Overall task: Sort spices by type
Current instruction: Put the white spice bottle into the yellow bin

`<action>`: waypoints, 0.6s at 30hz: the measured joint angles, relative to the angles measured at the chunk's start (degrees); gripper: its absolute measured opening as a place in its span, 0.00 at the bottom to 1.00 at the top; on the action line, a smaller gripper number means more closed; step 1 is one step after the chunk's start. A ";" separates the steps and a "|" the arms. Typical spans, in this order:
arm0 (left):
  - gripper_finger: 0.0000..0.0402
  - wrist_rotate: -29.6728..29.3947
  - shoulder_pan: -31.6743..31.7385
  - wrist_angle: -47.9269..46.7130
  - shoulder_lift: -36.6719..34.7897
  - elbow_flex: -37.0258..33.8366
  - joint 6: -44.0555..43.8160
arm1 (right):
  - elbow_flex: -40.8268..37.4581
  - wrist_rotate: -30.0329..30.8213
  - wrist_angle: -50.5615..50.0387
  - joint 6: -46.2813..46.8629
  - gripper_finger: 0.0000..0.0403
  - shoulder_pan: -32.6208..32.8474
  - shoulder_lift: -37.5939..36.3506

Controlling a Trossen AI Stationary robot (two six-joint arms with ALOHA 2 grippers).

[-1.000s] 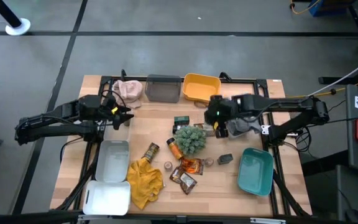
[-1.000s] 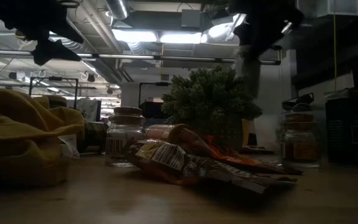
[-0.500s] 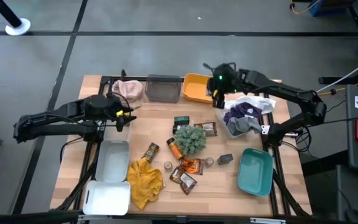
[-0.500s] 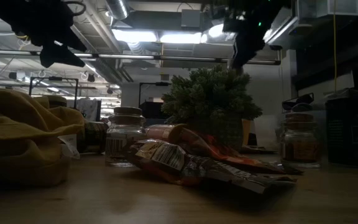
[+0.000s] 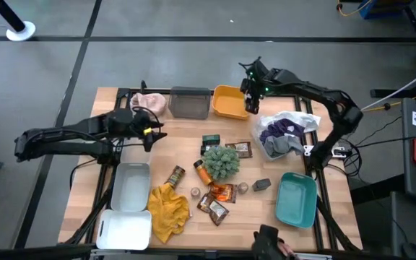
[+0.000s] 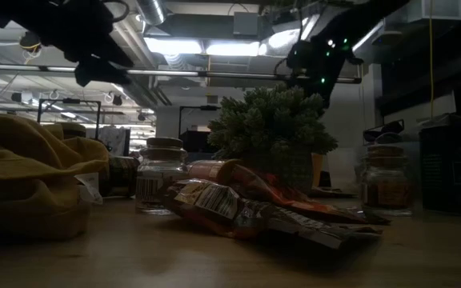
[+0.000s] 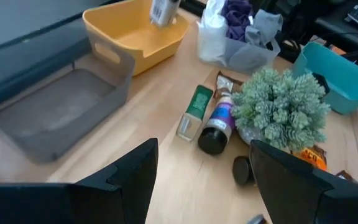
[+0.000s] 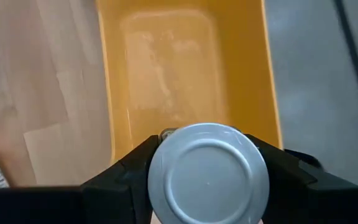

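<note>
Wooden table point(image 5: 172, 155) under your arms carries bins, a green plant ball point(image 5: 221, 160) and scattered spices. Your right tool point(image 5: 250, 101) hangs over the yellow bin point(image 5: 231, 101) at the far edge, fingers clamped on a grey-capped jar point(image 8: 207, 175). Your left tool point(image 5: 149, 137) hovers with fingers spread and nothing in them near the grey bin point(image 5: 191, 102). Packets point(image 5: 221, 193) lie beside the plant ball.

The high view is evenly lit from above, with soft shadows and no glare on the wooden table point(image 5: 172, 155). The low view is dim and backlit: ceiling light panels point(image 6: 206, 46) glare brightly, turning the arms and the plant ball point(image 6: 270, 128) into dark silhouettes. In the left wrist view, the near fingers point(image 7: 129, 180) are blurred. In the right wrist view, the grey jar lid point(image 8: 207, 174) looks soft, close to the lens.
</note>
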 joint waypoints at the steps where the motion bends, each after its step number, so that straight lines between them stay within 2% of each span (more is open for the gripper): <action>1: 0.59 0.00 -0.01 0.77 0.45 0.01 0.16 | 0.00 -0.63 0.10 0.01 0.51 -0.33 0.80; 13: 0.59 0.00 -0.01 4.42 6.70 0.02 0.32 | 0.08 -1.55 0.30 -4.28 0.51 -0.11 7.28; 18: 0.59 0.00 0.00 4.41 9.40 0.02 0.27 | 0.16 0.34 0.88 -4.28 0.56 -0.05 7.82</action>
